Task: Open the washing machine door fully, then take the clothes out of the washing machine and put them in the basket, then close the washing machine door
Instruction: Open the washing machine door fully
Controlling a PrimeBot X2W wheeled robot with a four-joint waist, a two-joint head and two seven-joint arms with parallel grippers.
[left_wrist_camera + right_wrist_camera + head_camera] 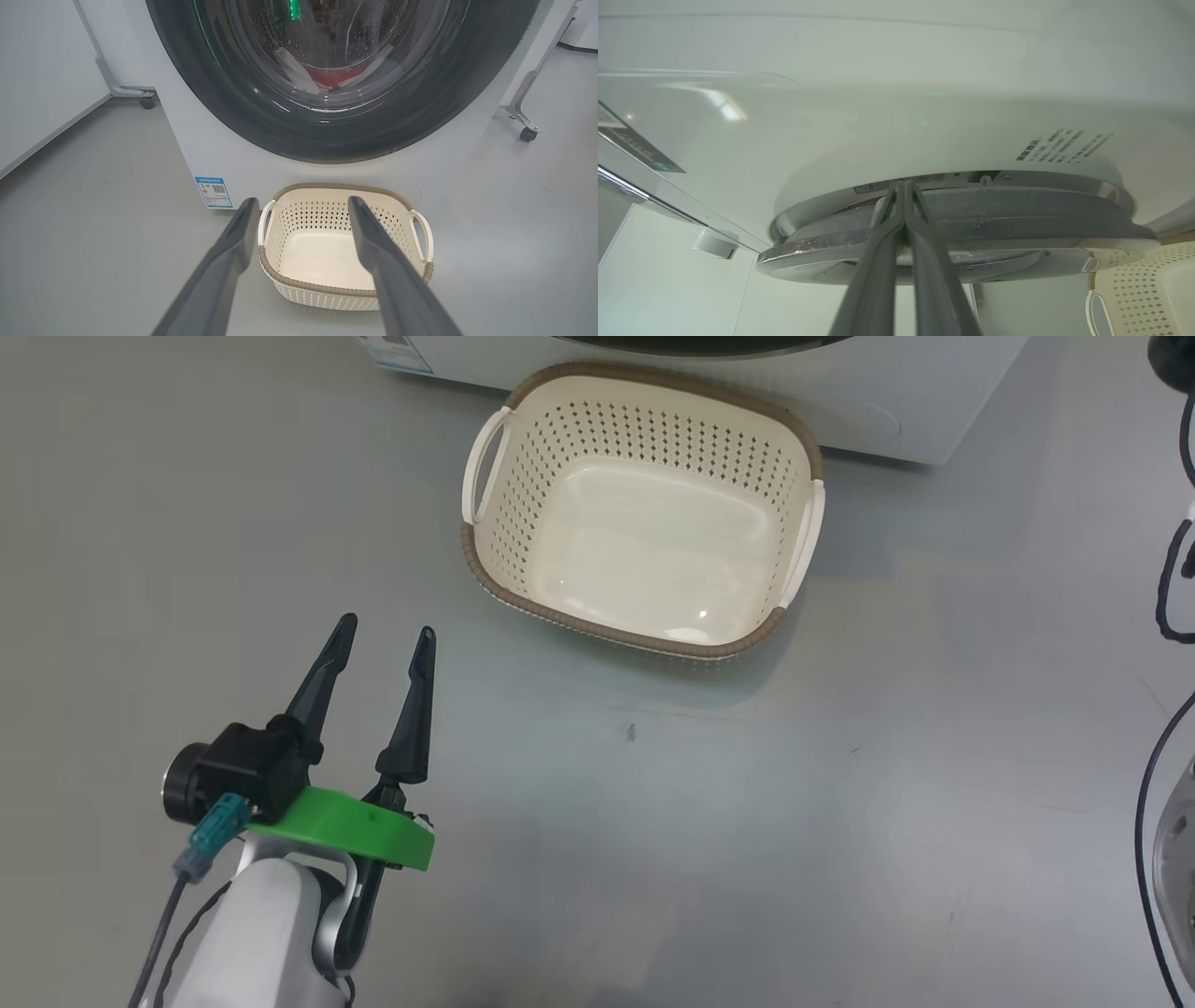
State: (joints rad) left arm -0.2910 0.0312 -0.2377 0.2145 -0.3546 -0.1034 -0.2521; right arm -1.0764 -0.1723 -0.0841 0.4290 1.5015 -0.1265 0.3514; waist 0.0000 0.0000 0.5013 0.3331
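The washing machine (224,154) stands on the grey floor (747,803), with a blue label (213,191) at the lower corner of its white front. The washing machine door (224,107) stands slightly ajar in the right wrist view. The clothes (334,77) are inside the drum, seen through the glass as a red patch with white panels.

The basket (523,513) sits on the floor just in front of the machine, below the door, with its brown rim uppermost and one handle at each side.

The left gripper (387,623) hangs above the floor, near the basket and apart from it. Its jaws stand wide and hold nothing. In its own wrist view the two fingers (224,261) frame the basket and point toward the machine.

The right gripper (903,184) has its jaws pressed together (no gap shows between the fingers). Its tips reach the gap between the door's edge and the white front of the machine. Whether they touch the door cannot be told. A corner of the basket shows at the lower right of that view.
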